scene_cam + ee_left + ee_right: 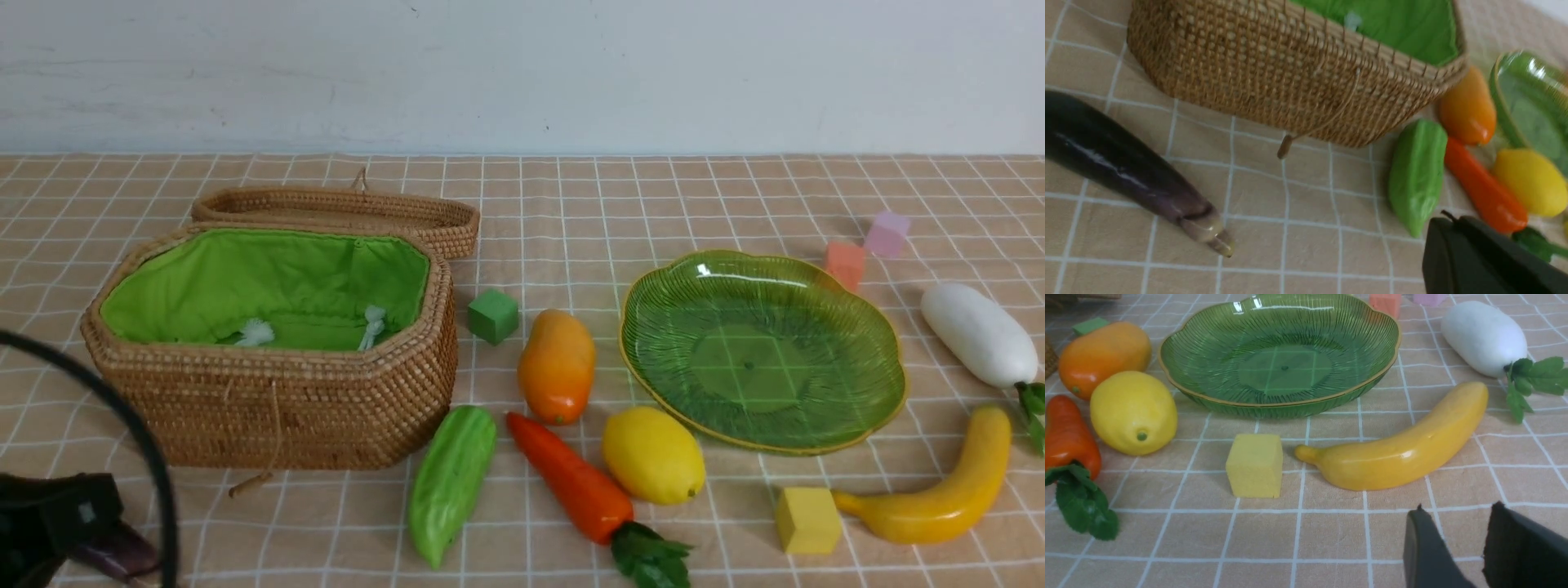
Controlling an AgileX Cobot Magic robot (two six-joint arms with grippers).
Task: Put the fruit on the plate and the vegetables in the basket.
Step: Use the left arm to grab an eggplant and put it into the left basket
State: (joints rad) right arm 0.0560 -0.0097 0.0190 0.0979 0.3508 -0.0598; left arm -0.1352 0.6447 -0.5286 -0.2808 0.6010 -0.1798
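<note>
The dark purple eggplant [1122, 167] lies on the cloth in front of the basket [269, 400], whose lid is open and whose green lining is bare. My left gripper [1447, 222] is shut on nothing, apart from the eggplant. The light green gourd [451, 482], carrot [575, 486], mango [557, 363] and lemon [653, 455] lie between the basket and the empty green plate [865, 408]. The banana [1404, 449] and the white radish [1484, 337] lie to the plate's right. Low over the cloth near the banana, my right gripper [1457, 508] is open and holds nothing.
Foam cubes are scattered about: green [492, 315] by the basket, yellow [1255, 464] beside the banana's tip, orange [845, 263] and pink [887, 233] behind the plate. The basket lid [343, 208] lies open behind it. A black cable [122, 416] arcs at the front left.
</note>
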